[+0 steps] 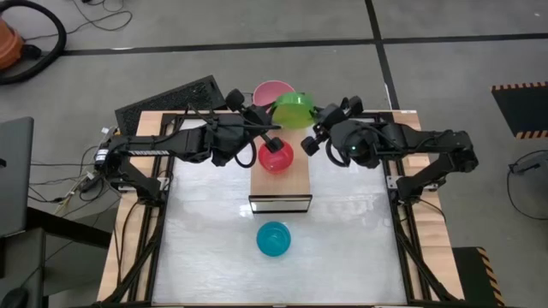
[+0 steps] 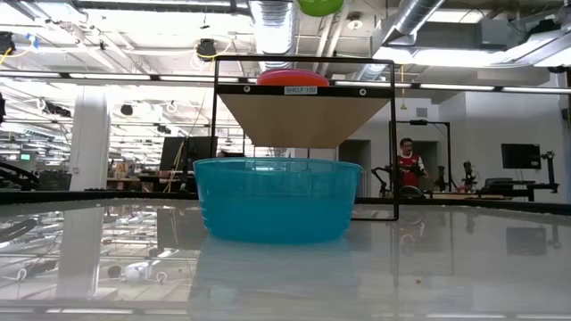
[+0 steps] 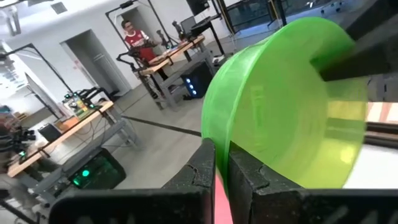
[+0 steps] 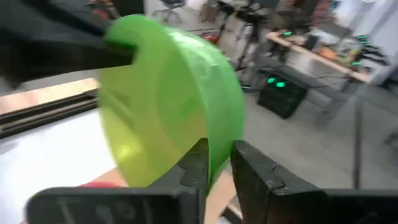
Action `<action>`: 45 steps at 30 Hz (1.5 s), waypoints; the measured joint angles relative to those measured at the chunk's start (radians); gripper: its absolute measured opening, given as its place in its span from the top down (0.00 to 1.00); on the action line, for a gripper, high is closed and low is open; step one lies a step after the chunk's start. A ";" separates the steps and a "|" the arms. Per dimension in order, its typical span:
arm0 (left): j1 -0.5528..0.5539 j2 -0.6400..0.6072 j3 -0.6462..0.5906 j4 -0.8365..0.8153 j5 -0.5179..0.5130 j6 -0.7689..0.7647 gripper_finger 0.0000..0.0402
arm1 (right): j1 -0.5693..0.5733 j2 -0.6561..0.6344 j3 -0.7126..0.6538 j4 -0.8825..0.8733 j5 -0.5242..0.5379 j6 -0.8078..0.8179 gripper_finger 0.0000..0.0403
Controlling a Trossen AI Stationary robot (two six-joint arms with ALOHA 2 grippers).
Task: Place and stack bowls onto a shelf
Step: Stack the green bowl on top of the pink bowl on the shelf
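Observation:
A green bowl (image 1: 294,109) hangs in the air over the far end of the shelf (image 1: 280,190), tipped on its side, with a gripper at each side of it. My left gripper (image 1: 272,113) comes from the left and my right gripper (image 1: 317,117) from the right, the left shut on its rim and the right opening around it. A red bowl (image 1: 276,157) rests base down on the shelf top, also seen in the low view as the red bowl (image 2: 293,78). A cyan bowl (image 1: 274,239) stands on the table before the shelf. A pink bowl (image 1: 271,91) shows beyond the green one. My left gripper pinches the green bowl's rim (image 3: 219,140) between its two fingers, one inside the wall and one outside. It comes about level from the table's left. The bowl is lifted clear and tipped. My right gripper has the opposite stretch of the rim (image 4: 219,149) between its two fingers, one on each side of the wall. It comes from the table's right, slanting slightly down. The bowl hangs clear of the shelf between both grippers.
The shelf's dark frame (image 2: 306,89) stands mid-table, with the cyan bowl (image 2: 277,201) close in front of it. A dark keyboard-like panel (image 1: 167,98) lies at the far left corner. Bare table lies left and right of the shelf. A person (image 2: 408,165) stands in the room behind.

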 joint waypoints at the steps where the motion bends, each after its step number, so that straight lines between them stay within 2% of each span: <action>1: 0.000 0.000 0.000 -0.005 -0.003 0.005 1.00 | 0.000 -0.001 0.000 -0.001 -0.030 0.000 0.75; 4: 0.000 0.000 0.000 -0.021 -0.005 0.023 1.00 | -0.010 -0.010 0.000 -0.006 -0.124 0.006 0.62; 8: -0.006 0.008 -0.004 -0.123 0.046 -0.024 0.99 | -0.003 -0.011 0.001 0.005 -0.212 0.021 0.43; 12: 0.002 0.002 -0.003 -0.286 0.040 -0.181 1.00 | 0.026 -0.029 0.000 -0.018 -0.234 0.088 0.33; 18: 0.034 -0.017 0.000 -0.568 0.177 -0.500 1.00 | 0.095 -0.078 0.000 -0.099 -0.230 0.209 0.32; 22: 0.076 -0.023 0.005 -0.629 0.321 -0.640 1.00 | 0.133 -0.109 0.000 -0.130 -0.225 0.252 0.32; 29: 0.133 -0.015 0.002 -0.633 0.389 -0.718 1.00 | 0.159 -0.117 0.000 -0.129 -0.220 0.269 0.32; 33: 0.183 -0.014 -0.002 -0.662 0.489 -0.743 1.00 | 0.159 -0.115 0.000 -0.130 -0.220 0.269 0.32; 40: 0.230 0.035 -0.003 -0.653 0.594 -0.785 1.00 | 0.158 -0.114 0.000 -0.130 -0.220 0.269 0.32; 45: 0.233 0.061 -0.002 -0.683 0.615 -0.812 1.00 | 0.156 -0.114 0.000 -0.146 -0.220 0.269 0.32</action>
